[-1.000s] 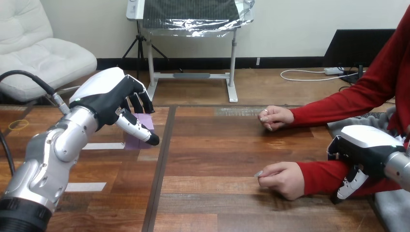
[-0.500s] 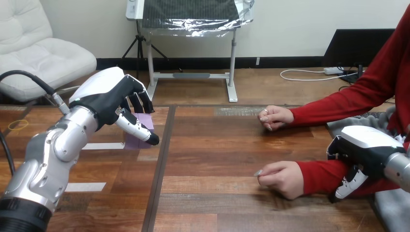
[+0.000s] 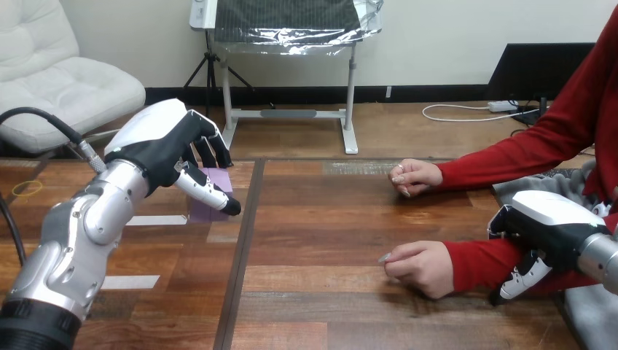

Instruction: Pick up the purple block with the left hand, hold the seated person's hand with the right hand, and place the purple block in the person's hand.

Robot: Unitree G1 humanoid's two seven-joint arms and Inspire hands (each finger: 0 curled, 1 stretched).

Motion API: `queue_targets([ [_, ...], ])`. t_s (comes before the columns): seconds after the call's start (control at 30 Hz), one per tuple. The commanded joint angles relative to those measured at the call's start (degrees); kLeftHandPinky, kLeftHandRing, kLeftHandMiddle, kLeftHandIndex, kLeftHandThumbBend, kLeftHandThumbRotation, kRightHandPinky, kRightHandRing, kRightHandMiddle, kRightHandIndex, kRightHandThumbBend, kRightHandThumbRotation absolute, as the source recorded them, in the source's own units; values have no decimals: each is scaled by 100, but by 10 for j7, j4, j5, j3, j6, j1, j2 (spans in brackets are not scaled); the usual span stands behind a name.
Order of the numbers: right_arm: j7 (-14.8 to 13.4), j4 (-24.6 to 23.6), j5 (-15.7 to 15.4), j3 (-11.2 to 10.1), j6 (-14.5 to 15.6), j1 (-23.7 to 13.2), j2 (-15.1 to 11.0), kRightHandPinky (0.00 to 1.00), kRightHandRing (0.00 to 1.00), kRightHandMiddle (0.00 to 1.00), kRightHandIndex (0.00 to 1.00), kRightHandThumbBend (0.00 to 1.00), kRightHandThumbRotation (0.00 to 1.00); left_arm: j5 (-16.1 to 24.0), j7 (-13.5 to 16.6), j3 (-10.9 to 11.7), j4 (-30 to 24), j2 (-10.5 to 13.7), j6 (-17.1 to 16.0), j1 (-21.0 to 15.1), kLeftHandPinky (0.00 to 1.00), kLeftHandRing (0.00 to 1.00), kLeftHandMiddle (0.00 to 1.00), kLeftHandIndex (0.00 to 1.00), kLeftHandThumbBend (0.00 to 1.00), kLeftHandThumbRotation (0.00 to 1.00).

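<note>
Two robot hands are in view, one at each side of the wooden table (image 3: 328,219). The left hand (image 3: 164,146) hangs palm down over the table's left part, at the purple block (image 3: 221,181). The block is just left of the dark seam (image 3: 244,240) that runs along the table. The thumb crosses the block's middle, and much of the purple shows on both sides of it. Whether this hand has any grip on the block cannot be told from here.

The right hand (image 3: 550,222) sits low at the view's right, against the red sleeve (image 3: 477,262) of the person's nearer arm and a little behind the wrist. It overlaps the sleeve, yet it cannot be told whether it clasps the arm or merely lies beside it.

The person's nearer hand (image 3: 419,268) rests on the table, loosely curled, apart from the right hand. The person's farther hand (image 3: 415,177) also rests on the table in a loose fist, near the far edge. Both are well apart from the block.

Two pale tape strips (image 3: 157,220) lie on the wood beside the left forearm — one near the block, one closer to the robot
</note>
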Motion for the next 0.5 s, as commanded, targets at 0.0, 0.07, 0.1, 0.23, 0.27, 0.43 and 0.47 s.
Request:
queue_targets([
  [0.0,-11,-15,25,-17,-25,-7,7,20,23,30,32,83,9,-15,33,21,-10,-13,-21,-16,32,38,44,43,80,0],
  [0.07,-6,-17,36,-24,-31,-7,6,21,24,30,32,82,11,-19,41,21,-1,-18,-28,-16,32,38,44,43,79,0],
  [0.1,-4,-18,39,-25,-32,-7,6,22,24,30,32,81,11,-19,42,21,1,-19,-29,-17,32,38,44,43,79,0],
  [0.23,0,-28,51,-32,-39,-7,3,22,24,30,31,80,14,-30,46,23,9,-29,-27,-17,34,39,44,43,79,0],
  [0.27,1,-31,54,-33,-42,-7,2,23,25,30,31,79,14,-32,49,24,11,-32,-29,-17,35,39,44,43,79,0],
  [0.43,-7,-42,64,-38,-52,-6,0,24,25,30,30,79,15,-39,66,22,31,-44,-39,-19,37,39,44,43,79,0],
  [0.47,-7,-44,66,-40,-54,-5,1,24,25,30,30,80,16,-40,67,21,33,-46,-37,-20,37,39,44,43,79,0],
])
